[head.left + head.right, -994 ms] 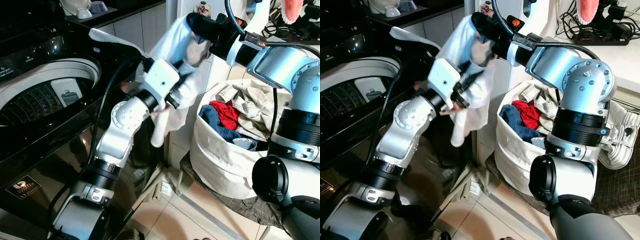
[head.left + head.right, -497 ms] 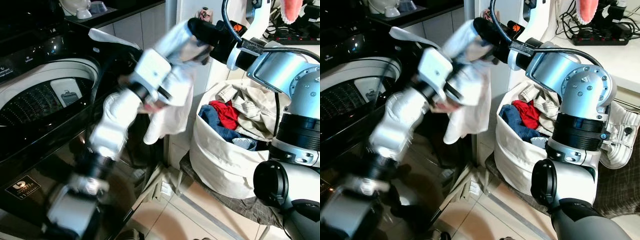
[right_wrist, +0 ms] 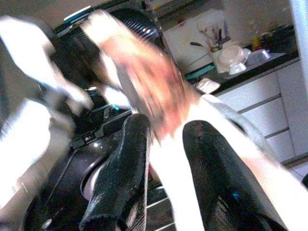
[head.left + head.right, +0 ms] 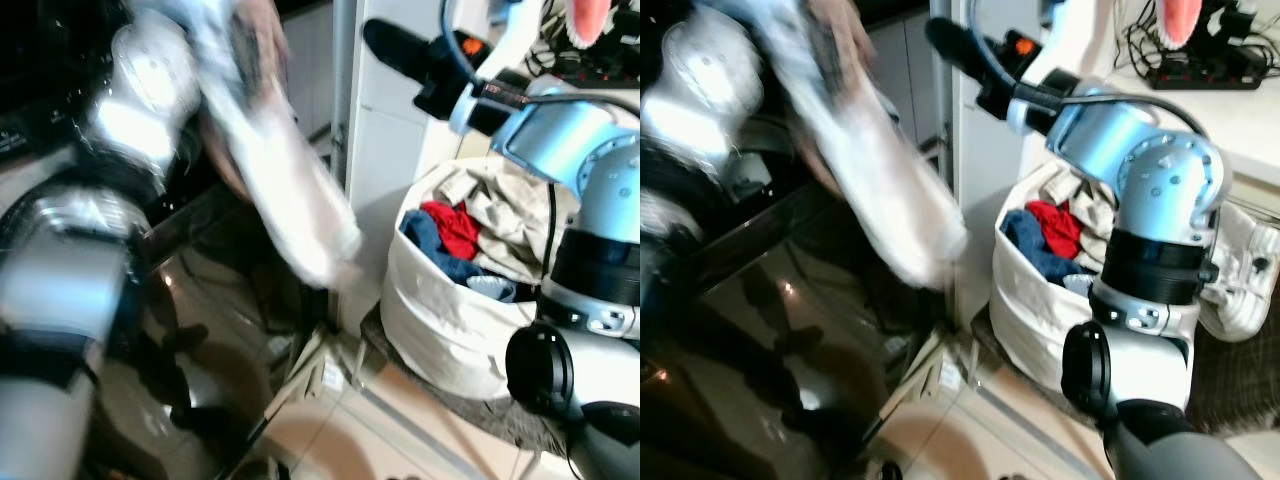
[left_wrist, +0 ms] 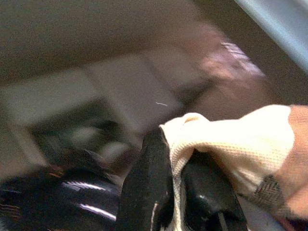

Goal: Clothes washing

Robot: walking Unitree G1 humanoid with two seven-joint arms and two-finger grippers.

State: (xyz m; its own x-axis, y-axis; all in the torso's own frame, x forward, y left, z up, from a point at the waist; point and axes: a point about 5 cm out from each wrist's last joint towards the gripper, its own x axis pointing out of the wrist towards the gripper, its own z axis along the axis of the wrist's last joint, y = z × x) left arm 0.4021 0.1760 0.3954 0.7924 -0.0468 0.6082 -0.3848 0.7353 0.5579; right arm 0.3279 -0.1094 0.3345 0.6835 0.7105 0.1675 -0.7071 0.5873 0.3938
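A white garment with pinkish patches (image 4: 290,190) streams down, blurred, from my raised left arm (image 4: 140,90) in front of the black washing machine (image 4: 200,330). In the left wrist view, my left gripper (image 5: 175,144) is shut on a cream fold of that garment (image 5: 231,144). My right gripper (image 4: 378,36) is held high beside the white cabinet, apart from the garment, with its fingers (image 3: 130,159) spread open. The garment (image 3: 144,91) blurs past beyond the fingers in the right wrist view. The washer's drum is hidden behind my left arm.
A white laundry basket (image 4: 440,320) stands on a low dark stool at right, holding red (image 4: 452,225), blue and beige clothes. A white cabinet (image 4: 385,140) rises behind it. A power strip with cables (image 4: 1200,70) lies on the counter at the top right.
My left arm has swung up and to the left, dragging the garment with it. The garment has left my right gripper, which has stayed high.
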